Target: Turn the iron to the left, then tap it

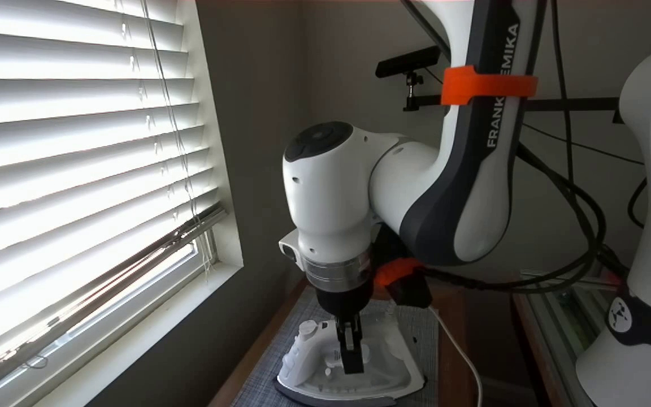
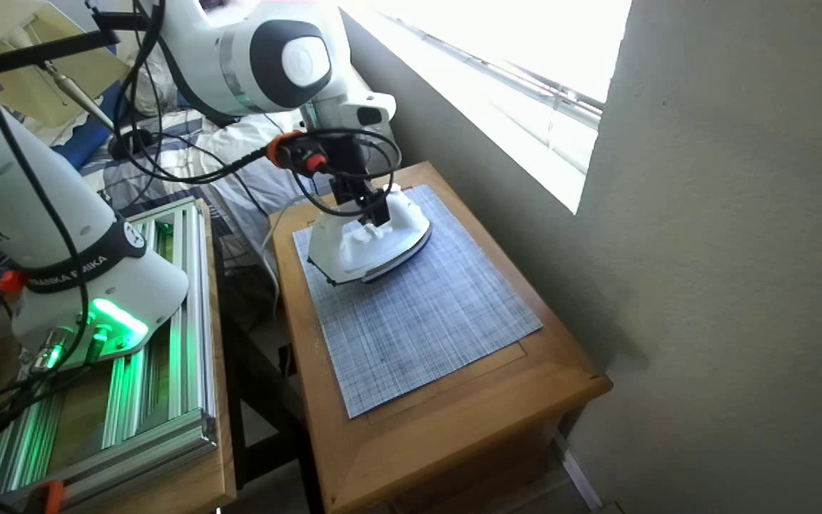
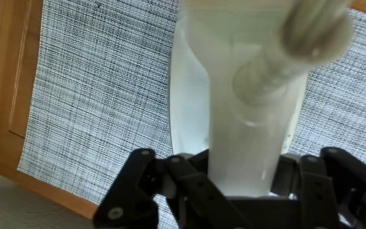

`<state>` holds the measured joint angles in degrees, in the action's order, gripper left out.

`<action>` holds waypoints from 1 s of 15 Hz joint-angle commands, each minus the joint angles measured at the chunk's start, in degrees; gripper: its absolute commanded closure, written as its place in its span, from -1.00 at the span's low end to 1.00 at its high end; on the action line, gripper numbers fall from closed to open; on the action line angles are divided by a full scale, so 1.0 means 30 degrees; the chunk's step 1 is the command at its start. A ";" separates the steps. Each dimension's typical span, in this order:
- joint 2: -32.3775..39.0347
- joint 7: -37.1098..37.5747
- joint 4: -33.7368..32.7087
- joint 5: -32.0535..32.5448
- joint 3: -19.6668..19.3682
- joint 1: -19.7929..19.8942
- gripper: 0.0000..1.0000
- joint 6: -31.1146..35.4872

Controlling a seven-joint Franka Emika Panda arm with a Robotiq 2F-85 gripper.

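The iron (image 1: 396, 370), white with a partly clear body, rests flat on a grey woven mat. Its nose points toward the window side and its heel toward the robot's base, as both exterior views show. My gripper (image 2: 374, 213) reaches down from above onto the arched handle (image 3: 243, 152). In the wrist view the black fingers (image 3: 285, 173) stand on either side of the handle, which fills the space between them: the gripper is shut on it. A finger hides part of the handle in an exterior view, and the fingertips are hard to make out in the wrist view.
The mat (image 2: 418, 343) lies on a wooden table (image 2: 447, 450), close to the wall and window blinds (image 1: 77, 169). A thin white cord (image 1: 461, 353) hangs off the table's side. Black cables loop round the wrist. Aluminium rails (image 2: 197, 307) bear the robot's base nearby.
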<state>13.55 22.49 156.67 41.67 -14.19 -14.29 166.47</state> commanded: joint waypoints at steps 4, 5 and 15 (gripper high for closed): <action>-0.0718 -0.3132 0.0189 0.2682 0.0163 0.0743 1.00 0.1627; -0.0659 -0.3534 0.0172 0.3042 0.0206 0.0875 1.00 0.2019; 0.0748 -0.8392 0.0179 0.5194 0.1837 0.3713 1.00 0.3502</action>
<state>16.62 0.54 157.21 53.60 -10.30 -6.73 175.14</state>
